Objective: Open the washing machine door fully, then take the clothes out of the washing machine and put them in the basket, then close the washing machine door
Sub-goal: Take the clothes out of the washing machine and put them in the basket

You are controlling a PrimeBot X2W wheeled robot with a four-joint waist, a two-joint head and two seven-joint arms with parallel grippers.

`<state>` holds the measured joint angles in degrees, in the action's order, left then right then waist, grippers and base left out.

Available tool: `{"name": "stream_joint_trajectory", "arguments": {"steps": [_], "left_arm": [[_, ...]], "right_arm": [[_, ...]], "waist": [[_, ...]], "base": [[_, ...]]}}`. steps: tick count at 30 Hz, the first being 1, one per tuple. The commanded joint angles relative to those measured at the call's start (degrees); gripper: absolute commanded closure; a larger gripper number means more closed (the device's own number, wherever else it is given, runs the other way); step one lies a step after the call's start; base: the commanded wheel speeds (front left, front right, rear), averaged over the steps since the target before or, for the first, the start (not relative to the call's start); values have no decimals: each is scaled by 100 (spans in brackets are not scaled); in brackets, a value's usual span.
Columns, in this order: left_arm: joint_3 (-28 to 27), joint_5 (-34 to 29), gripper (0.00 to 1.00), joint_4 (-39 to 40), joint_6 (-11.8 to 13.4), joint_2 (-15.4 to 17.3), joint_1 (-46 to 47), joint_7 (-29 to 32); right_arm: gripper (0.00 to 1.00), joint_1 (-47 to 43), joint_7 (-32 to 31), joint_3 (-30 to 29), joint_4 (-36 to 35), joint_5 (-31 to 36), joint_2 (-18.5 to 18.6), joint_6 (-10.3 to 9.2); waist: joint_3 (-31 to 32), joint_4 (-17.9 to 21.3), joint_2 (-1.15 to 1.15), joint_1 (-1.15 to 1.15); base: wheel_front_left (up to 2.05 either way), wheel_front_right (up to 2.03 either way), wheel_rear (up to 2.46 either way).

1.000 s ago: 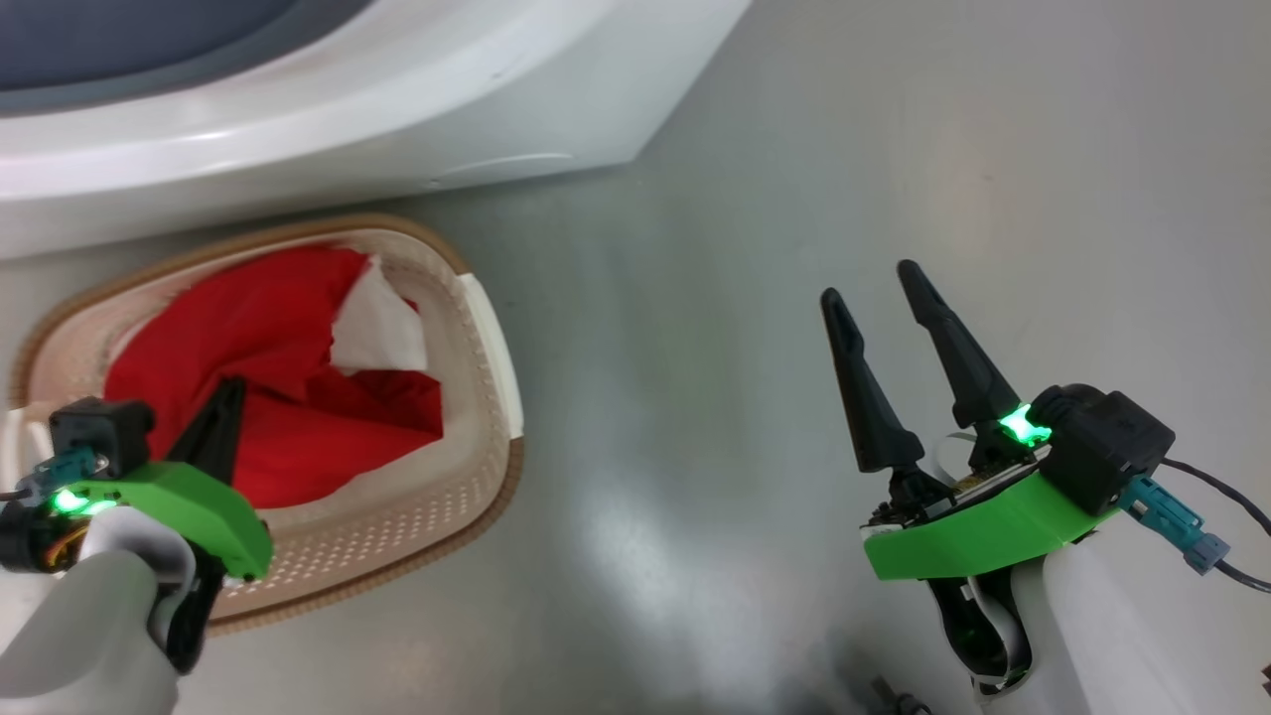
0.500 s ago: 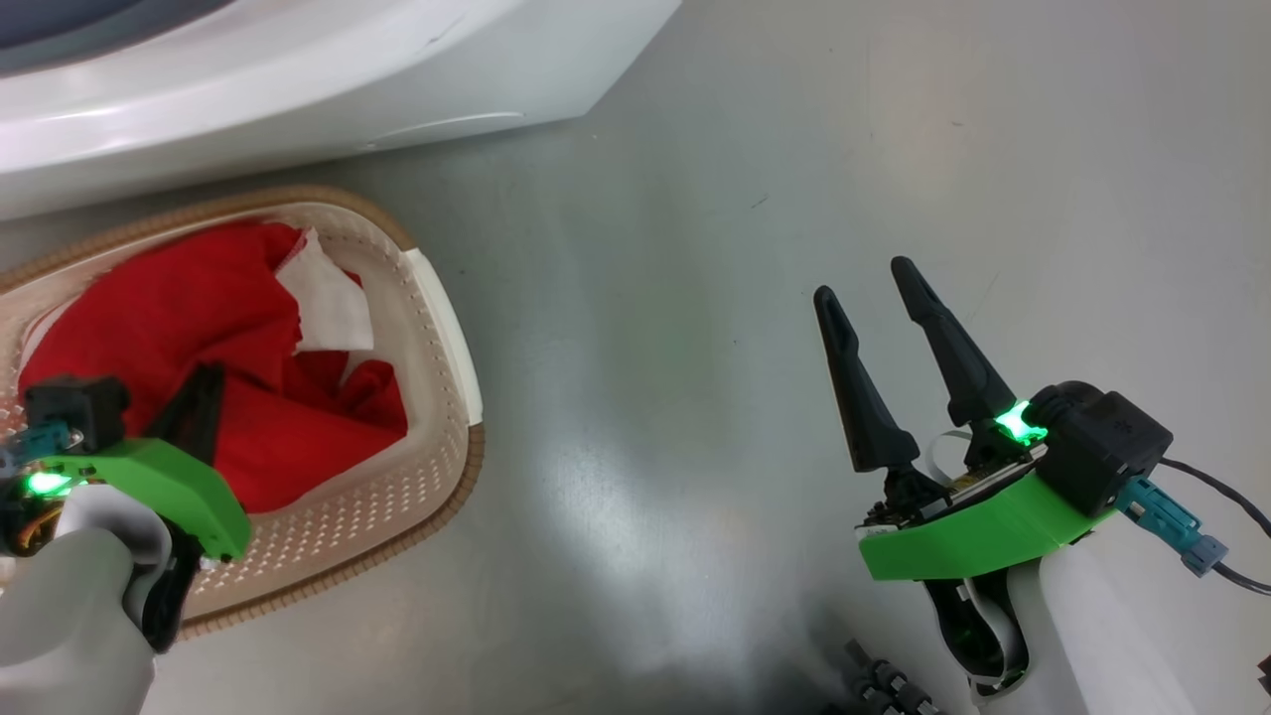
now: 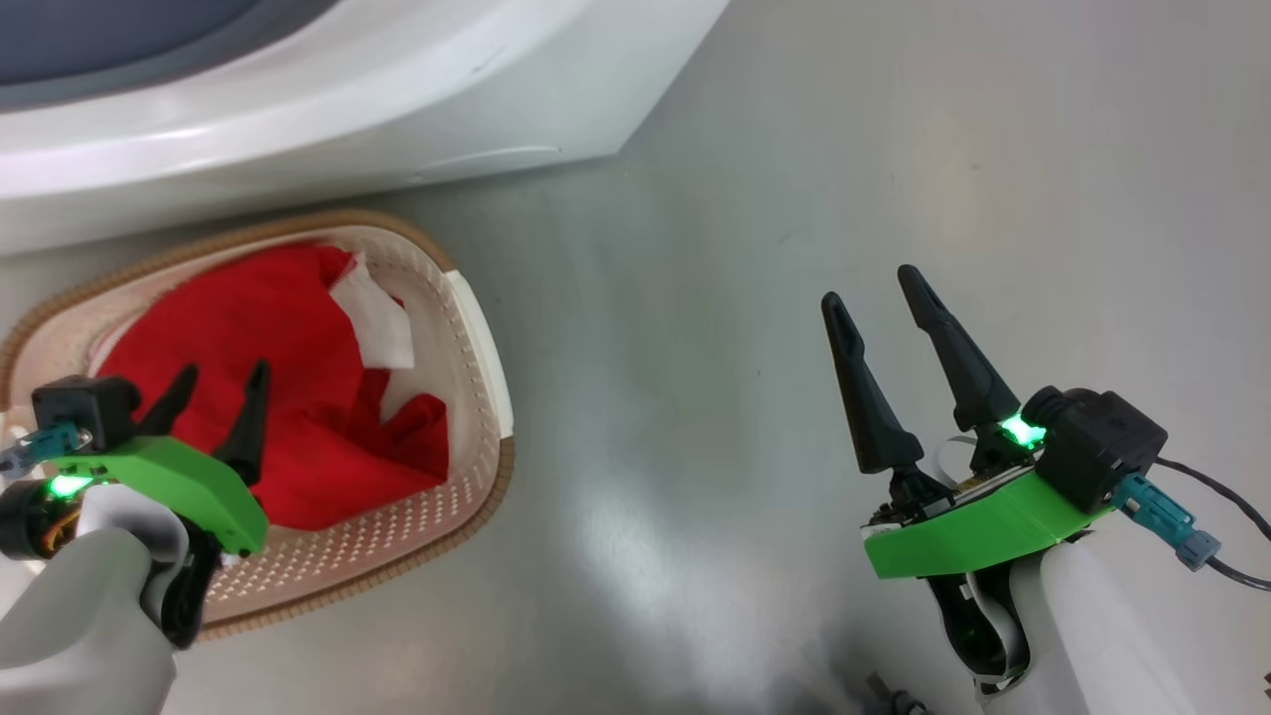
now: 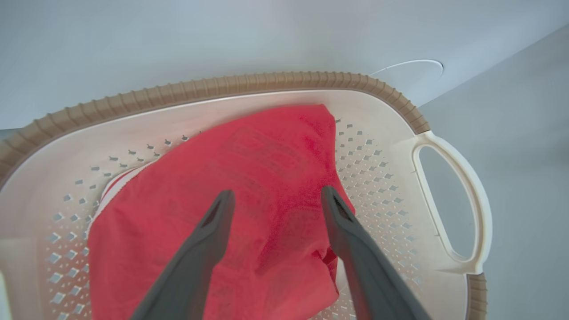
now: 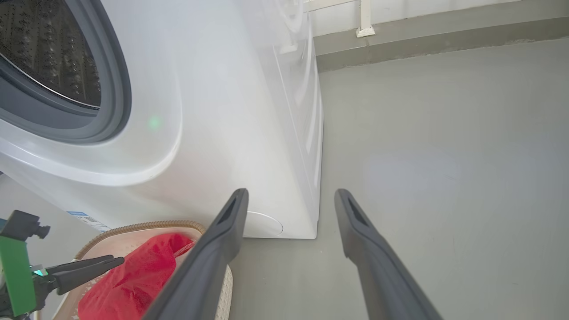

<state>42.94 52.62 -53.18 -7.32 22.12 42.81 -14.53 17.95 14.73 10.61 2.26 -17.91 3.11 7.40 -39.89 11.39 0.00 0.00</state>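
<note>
Left gripper (image 3: 222, 382) fingers have spread since half a second ago, when they looked pinched together over the red cloth. Now they are apart with nothing between them. It hovers over the near-left part of the basket (image 3: 397, 541), tips aimed at the clothes (image 3: 238, 318); cannot tell if they touch the fabric. The clothes lie bunched inside the basket, red with a white patch toward the far side. The basket sits on the grey floor (image 3: 794, 149) just in front of the washing machine (image 3: 397, 109), white handle (image 3: 487, 338) facing right. Right gripper (image 3: 871, 288) is well off to the right over bare floor, fingers apart, holding nothing. Right wrist view: steel drum (image 5: 44, 44) ringed by grey gasket (image 5: 111, 89), round white flap (image 5: 262, 224) low on the front.
</note>
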Motion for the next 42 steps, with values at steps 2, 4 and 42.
{"name": "stream_joint_trajectory", "arguments": {"steps": [2, 4, 42], "left_arm": [[-263, -2, 0, 87, -17, 167, -182, -47], [-379, -41, 0, 109, -17, 150, -247, -47], [-3296, -2334, 0, 2348, -17, -859, -2470, -47]], "right_arm": [[0, -48, 27, 104, -46, 56, -24, 9], [0, -69, 27, 87, 5, 84, -24, 9], [0, -1185, 27, -436, 546, 425, -24, 9]], "waist": [[300, -138, 0, 0], [440, -186, 0, 0], [3083, -842, 0, 0]], "base": [[0, 0, 0], [0, 0, 0], [0, 0, 0]]}}
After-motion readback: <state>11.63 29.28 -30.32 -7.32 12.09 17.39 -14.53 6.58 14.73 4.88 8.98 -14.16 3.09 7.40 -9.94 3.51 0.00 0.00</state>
